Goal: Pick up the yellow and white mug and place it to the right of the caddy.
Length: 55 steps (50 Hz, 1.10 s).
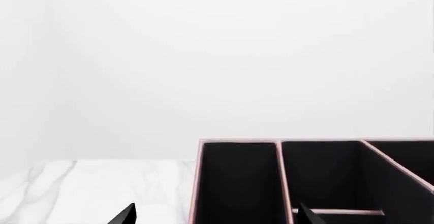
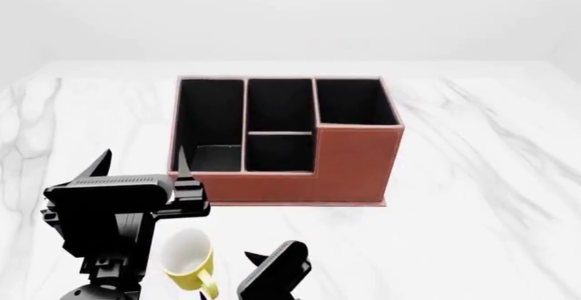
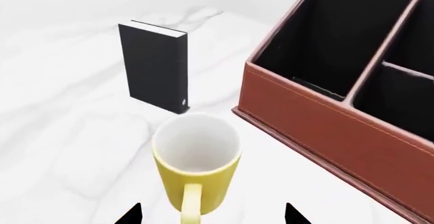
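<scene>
The approach to the grasp looks to be the step in hand: the small yellow mug with a white interior stands upright on the white marble-patterned table, near the front-left corner of the large reddish-brown rectangular caddy with black-lined compartments, well short of its right side. The right gripper is spread open, its two black tips either side of the mug's handle and not touching it. The left gripper hangs open above the table left of the caddy, holding nothing. Next, I judge, the right gripper must move forward and close on the mug. A thin black upright book stands beyond the mug; no writing is readable anywhere.
</scene>
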### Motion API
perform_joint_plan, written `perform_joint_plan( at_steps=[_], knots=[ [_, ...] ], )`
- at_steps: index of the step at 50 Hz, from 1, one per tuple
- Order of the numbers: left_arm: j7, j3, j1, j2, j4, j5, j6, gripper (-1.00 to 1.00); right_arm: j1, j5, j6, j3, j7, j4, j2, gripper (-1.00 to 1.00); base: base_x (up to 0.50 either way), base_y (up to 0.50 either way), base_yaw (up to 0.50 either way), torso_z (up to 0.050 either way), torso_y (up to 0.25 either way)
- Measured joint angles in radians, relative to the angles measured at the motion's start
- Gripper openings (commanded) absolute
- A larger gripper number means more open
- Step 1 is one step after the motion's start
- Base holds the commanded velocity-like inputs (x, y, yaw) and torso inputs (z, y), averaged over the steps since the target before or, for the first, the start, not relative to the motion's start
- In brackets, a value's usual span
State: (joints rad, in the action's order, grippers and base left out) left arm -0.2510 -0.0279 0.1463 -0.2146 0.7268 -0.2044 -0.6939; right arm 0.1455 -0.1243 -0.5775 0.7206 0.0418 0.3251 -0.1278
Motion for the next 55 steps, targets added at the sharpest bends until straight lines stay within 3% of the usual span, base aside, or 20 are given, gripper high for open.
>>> perform_joint_plan(
  at_steps=[54, 55],
  knots=[
    [-0.011, -0.012, -0.012, -0.017, -0.017, -0.039, 0.032, 1.00, 0.228, -0.125, 0.138, 0.047, 0.103, -0.538, 0.096, 1.00, 0.00, 0.00, 0.00, 0.000, 0.000],
    [-0.011, -0.012, -0.012, -0.018, -0.017, -0.039, 0.033, 1.00, 0.233, -0.127, 0.141, 0.050, 0.105, -0.546, 0.097, -1.00, 0.00, 0.00, 0.00, 0.000, 0.000]
  ],
)
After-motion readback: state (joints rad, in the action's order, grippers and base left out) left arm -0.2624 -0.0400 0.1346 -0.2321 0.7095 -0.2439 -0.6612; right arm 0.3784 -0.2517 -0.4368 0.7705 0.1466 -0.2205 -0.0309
